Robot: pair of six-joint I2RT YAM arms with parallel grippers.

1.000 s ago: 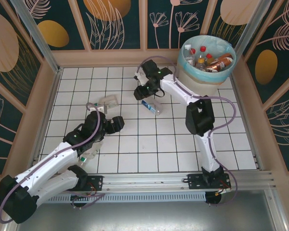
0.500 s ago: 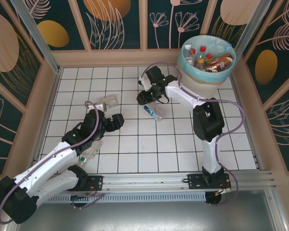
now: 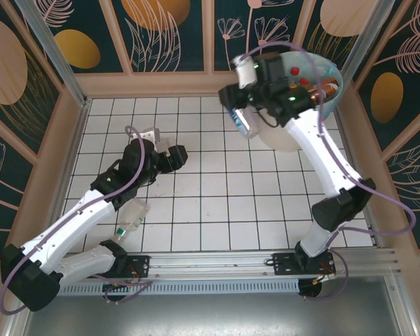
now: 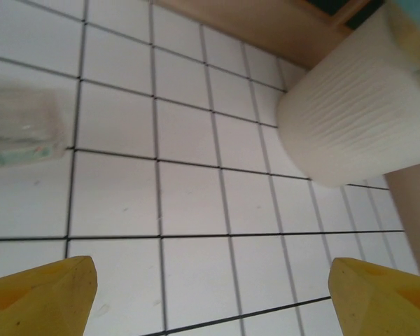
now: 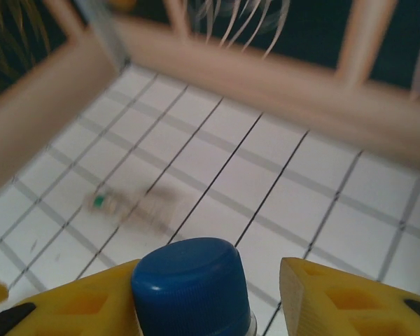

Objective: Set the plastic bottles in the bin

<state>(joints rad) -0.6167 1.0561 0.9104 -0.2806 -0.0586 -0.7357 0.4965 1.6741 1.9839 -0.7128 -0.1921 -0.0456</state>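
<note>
While my right end effector (image 3: 248,108) has a blue-capped bottle (image 3: 240,122) clamped between its fingers, I hold it well above the surface (image 3: 217,203) and just beside the bin (image 3: 288,137), on the bin's left flank. That height makes sense to me: the bottle must pass over the rim before I can let go, and the bin stands far taller than any bottle. From the right wrist, the blue cap (image 5: 188,271) sits between the yellow fingers (image 5: 70,297), facing the camera, so I take it the body hangs below the grip. Several bottles (image 3: 315,91) already lie inside the blue liner.

My left end effector (image 3: 173,157) hangs well above the tiles with its fingers spread wide and nothing between them. Its wrist view looks across to the bin's ribbed wall on the right and a blurred bottle (image 4: 21,129) at the left edge. I judge it is staged there for the next pick. A green-capped bottle (image 3: 133,218) lies beside the left forearm, nearer the front. My worry is clipping the rim on the carry-over.
</note>
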